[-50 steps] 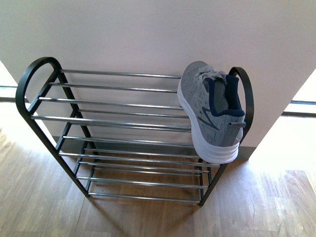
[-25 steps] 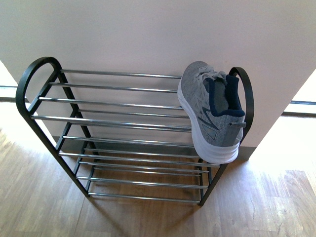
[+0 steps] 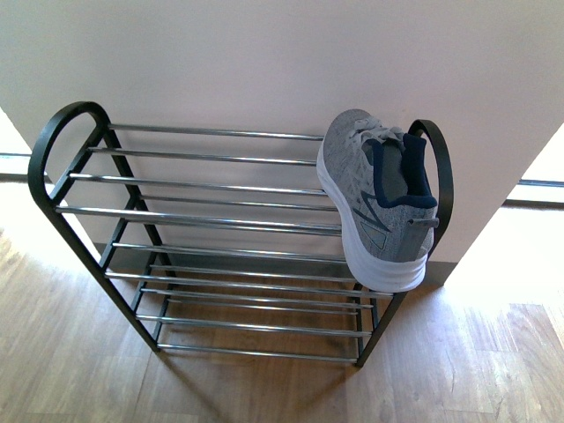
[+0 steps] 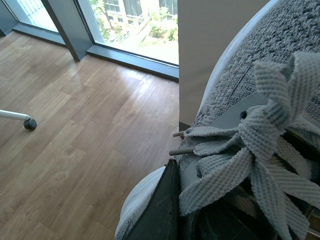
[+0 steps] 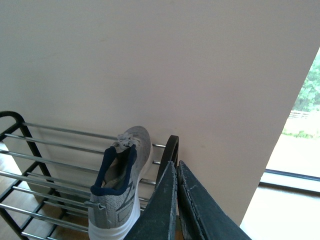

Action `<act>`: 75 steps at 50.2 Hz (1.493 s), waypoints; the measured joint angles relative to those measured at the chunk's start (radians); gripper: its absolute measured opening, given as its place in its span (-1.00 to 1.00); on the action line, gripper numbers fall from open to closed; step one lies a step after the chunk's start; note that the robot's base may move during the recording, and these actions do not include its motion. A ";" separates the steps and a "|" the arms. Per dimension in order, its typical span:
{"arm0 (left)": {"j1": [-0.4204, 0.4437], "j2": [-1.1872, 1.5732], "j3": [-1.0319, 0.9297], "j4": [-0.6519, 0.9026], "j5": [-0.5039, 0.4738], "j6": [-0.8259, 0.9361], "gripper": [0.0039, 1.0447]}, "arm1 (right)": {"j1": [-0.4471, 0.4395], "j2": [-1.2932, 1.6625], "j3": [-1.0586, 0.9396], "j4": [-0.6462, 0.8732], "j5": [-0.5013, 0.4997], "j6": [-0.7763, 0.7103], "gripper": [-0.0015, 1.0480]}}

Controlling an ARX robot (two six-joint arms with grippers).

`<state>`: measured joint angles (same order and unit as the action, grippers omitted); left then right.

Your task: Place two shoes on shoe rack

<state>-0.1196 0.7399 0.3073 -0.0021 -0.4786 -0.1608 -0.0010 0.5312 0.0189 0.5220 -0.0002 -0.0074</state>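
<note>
— Sneaker (image 4: 260,65) nearest us: grey knit, laces bunched, clamped in our left gripper (image 4: 170,190) (one dark finger (image 4: 157,220) shows).
— Our right gripper (image 5: 176,167)?
— Pinched closed, empty. Beyond, the other sneaker (image 3: 379,198) lies on the shoe rack (image 3: 70,107), top shelf, right end, toe to the wall (image 3: 264,62), heel overhanging toward us. Its side mark is too small to read.

Near sneaker (image 4: 260,75) cut off at 3 and 6 o'clock edges; laces (image 4: 260,150) hide left gripper (image 4: 171,185) jaws; rack (image 3: 66,123) arch (image 3: 448,189) at 3 o'clock partly behind shelved sneaker (image 3: 374,198).
</note>
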 joint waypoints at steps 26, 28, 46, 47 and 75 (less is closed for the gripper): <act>0.000 0.000 0.000 0.000 0.000 0.000 -0.97 | 0.000 -0.225 0.000 -0.214 0.000 0.000 -0.97; 0.000 0.000 0.000 0.000 0.000 0.000 -0.97 | 0.000 -0.243 0.000 -0.232 0.000 0.000 -0.97; 0.000 0.000 0.000 0.000 0.000 0.000 -0.97 | 0.000 -0.351 0.000 -0.341 0.000 0.000 -0.97; 0.000 0.000 0.000 0.000 0.000 0.000 -0.97 | 0.000 -0.354 0.000 -0.343 0.000 0.000 -0.97; 0.000 0.000 0.000 0.000 0.000 0.000 -0.97 | 0.000 -0.525 0.000 -0.519 0.000 0.000 -0.83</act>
<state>-0.1196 0.7399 0.3073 -0.0021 -0.4786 -0.1604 -0.0010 0.0067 0.0189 0.0032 0.0002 -0.0074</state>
